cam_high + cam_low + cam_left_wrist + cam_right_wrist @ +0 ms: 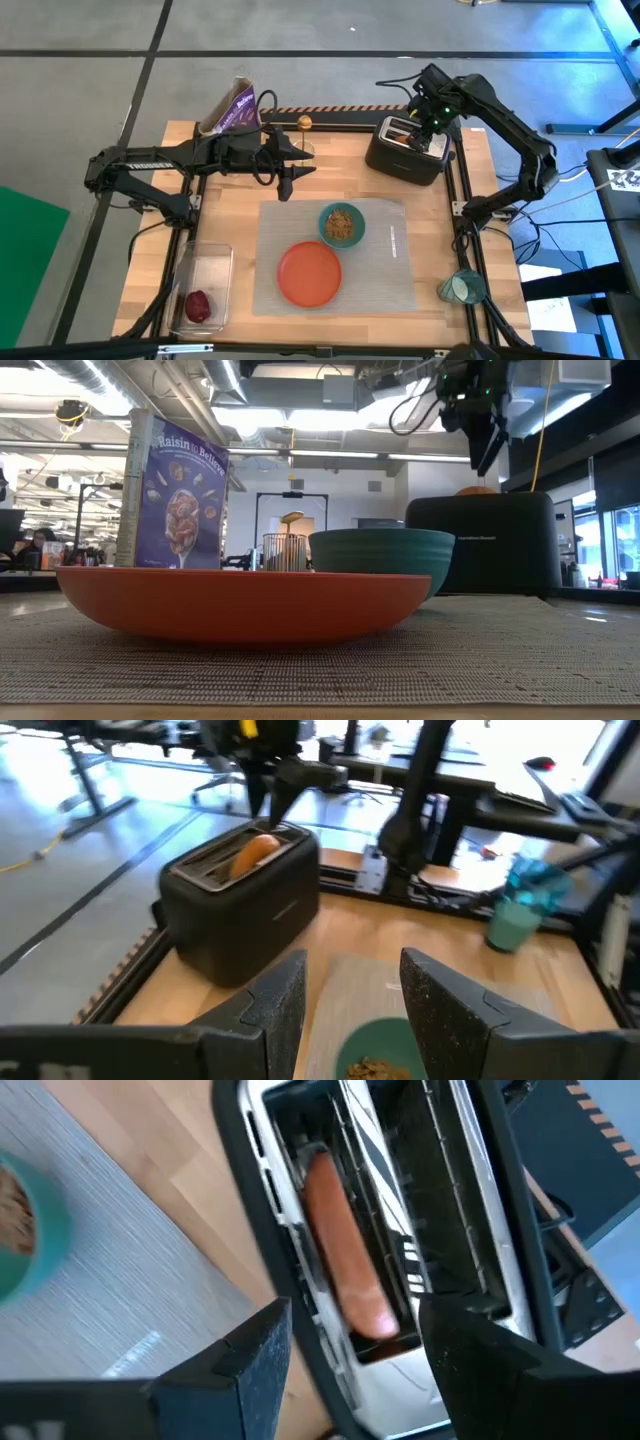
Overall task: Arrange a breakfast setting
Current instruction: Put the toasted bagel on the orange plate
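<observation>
**High view inspection: right claw over the toaster, bagel not yet lifted**

High view, lower part of the frame first: a clear plastic tub (203, 288) at lower left holds the dark red fruit (199, 305), evidently awaiting transfer. At lower right the small teal cup (461, 288) stands at the desk (230, 190) edge, off the setting. Centrally, the grey placemat (390, 250), a ribbed woven rectangle, carries the round orange plate (309, 273), smooth and shallow, with the teal bowl (342, 225) just beside it on its upper right, holding brown cereal.

Mid frame, the left claw (284, 183) hovers above the bare wood just beyond the placemat, its fingers parted to a moderate gap and empty; judged to be waiting. A purple cereal box (232, 110) stands at the upper left of the desk; near it lies a gold-coloured item, possibly the spoon, too small to confirm.

Farthest, the black toaster (407, 150), glossy and boxy, sits at upper right. The right claw (350, 1350) hangs directly above its slots, fingers about half open and holding nothing, straddling the slot where the bagel (345, 1250) stands on edge. This alignment suggests a descent to pinch the bagel for the plate.
</observation>
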Motion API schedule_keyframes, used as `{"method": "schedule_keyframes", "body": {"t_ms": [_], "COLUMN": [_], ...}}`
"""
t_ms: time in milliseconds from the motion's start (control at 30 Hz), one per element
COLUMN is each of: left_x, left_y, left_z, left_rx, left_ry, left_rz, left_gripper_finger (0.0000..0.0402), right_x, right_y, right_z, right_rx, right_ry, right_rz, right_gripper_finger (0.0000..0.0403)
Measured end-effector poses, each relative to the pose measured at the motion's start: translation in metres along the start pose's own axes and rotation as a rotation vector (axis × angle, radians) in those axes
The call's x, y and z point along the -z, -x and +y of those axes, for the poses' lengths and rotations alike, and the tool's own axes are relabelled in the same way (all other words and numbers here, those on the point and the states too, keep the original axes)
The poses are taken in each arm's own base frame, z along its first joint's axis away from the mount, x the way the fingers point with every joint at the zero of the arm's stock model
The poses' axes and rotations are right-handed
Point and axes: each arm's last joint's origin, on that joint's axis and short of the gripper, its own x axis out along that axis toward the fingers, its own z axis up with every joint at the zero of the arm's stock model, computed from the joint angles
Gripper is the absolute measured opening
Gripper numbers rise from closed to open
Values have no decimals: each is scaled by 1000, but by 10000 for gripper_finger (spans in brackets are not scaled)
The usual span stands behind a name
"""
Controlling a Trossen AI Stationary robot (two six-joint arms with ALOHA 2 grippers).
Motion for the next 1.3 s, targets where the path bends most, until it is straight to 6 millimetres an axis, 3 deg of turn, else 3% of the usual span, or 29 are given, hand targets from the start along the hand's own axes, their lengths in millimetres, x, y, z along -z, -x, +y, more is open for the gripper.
{"method": "schedule_keyframes", "body": {"t_ms": [233, 533, 733, 933, 1067, 1300], "left_x": [1, 1, 1, 2, 2, 1], "left_y": [1, 1, 1, 1, 1, 1], "left_z": [-2, -1, -1, -3, -3, 1], "left_rx": [-40, -115, -126, -119, -120, -136], "left_ry": [34, 33, 32, 28, 23, 26], "left_rz": [1, -9, -9, -3, -3, -4], "left_gripper_finger": [157, 157, 157, 157, 157, 157], "right_x": [-10, -21, -26, -24, -22, -13], "right_y": [-17, -32, -43, -42, -39, -13], "right_z": [-12, -12, -14, -14, -13, -11], "right_rx": [-12, -83, -89, -87, -86, -11], "right_ry": [50, 68, 66, 64, 64, 75], "right_rz": [51, 56, 87, 103, 111, 45], "right_gripper_finger": [195, 89, 54, 12, 8, 4]}}
